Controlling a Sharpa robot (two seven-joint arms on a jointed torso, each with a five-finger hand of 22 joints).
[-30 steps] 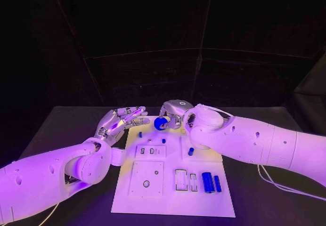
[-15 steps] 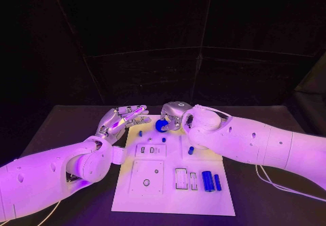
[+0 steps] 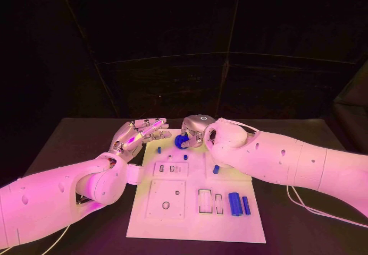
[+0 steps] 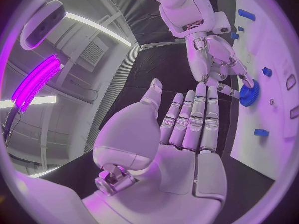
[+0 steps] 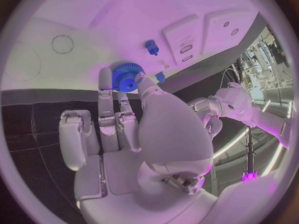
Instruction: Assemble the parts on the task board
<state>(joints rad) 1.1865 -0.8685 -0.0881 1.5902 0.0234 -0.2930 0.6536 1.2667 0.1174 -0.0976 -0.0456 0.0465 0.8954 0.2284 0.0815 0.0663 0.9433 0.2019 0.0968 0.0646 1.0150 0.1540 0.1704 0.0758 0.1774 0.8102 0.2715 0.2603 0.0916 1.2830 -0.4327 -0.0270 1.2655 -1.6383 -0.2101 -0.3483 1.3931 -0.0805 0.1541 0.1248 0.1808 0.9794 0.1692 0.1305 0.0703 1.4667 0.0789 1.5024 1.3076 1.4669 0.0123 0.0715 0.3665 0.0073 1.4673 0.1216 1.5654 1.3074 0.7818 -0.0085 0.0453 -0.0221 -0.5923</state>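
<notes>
Gear (image 3: 182,141) pinched in right hand (image 3: 196,129) fingertips, poised just above task board (image 3: 195,223) far end, likely lining up a seat. Left hand (image 3: 136,133) beside it, part open, holding nothing, probably keeping clear.

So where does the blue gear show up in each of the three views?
Head view: blue gear at the task board's far edge, held by the right hand.
Left wrist view: gear at the right hand's fingertips, over the board.
Right wrist view: gear between that hand's fingertips.
Shared landmark: the white board.
</notes>
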